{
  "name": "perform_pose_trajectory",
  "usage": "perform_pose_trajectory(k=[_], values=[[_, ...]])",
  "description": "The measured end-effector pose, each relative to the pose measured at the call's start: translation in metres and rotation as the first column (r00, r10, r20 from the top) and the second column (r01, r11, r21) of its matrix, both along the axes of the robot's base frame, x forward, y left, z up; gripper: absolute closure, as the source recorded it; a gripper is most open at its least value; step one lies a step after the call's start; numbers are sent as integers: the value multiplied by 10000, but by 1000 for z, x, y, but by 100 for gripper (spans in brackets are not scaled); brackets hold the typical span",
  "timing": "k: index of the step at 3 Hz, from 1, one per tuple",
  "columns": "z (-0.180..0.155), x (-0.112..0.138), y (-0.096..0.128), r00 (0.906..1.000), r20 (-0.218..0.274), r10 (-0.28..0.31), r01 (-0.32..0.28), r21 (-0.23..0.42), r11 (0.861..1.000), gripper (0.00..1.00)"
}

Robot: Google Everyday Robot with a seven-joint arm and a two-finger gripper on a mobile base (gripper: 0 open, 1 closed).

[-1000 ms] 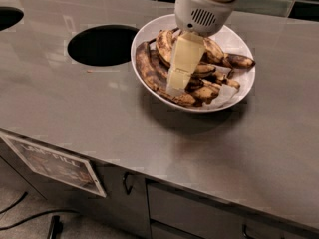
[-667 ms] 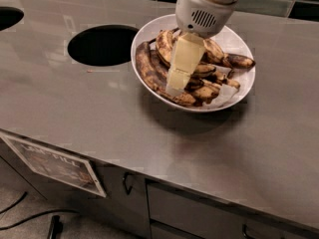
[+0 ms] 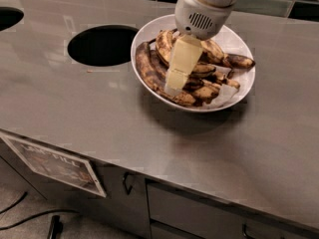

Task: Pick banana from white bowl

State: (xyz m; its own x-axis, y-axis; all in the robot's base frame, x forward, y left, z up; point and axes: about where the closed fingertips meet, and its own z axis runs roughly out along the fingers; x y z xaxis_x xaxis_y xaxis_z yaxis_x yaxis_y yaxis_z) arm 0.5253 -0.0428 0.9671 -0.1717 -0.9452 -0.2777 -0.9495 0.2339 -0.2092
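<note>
Hardly anything has shifted since the earlier frame: the end effector (image 3: 178, 74) sits in the same spot, reaching down over the left half of the white bowl (image 3: 238, 38), and the fruit lies as it did. Its pale lower part points into the pile, with the tip still above the bananas. From this angle I cannot tell how far open it is, nor whether it has hold of anything.

The banana (image 3: 144, 67), long, curved and speckled, lies along the bowl's left inner wall, below and to one side of the end effector's tip, with a darker banana (image 3: 156, 67) between the two. More overripe bananas are heaped towards the right rim. The bowl rests on the grey tabletop (image 3: 99, 118), near a round opening (image 3: 102, 45).

My judgement is that the step in hand is the final reach and grasp, with nothing lifted yet. The next move calls for going down and closing across the banana's middle, not over its darker neighbour, then rising straight up so the bowl stays put and the soft fruit is not crushed or dragged over the rim
</note>
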Motion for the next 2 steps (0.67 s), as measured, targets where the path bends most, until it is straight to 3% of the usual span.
perform_pose_trajectory(k=[1,2], values=[[-5,8,2,9999,-127,-93,90,-250,9996,0],[-11,15,3,9995,-264,-171,158,-482,9987,10]])
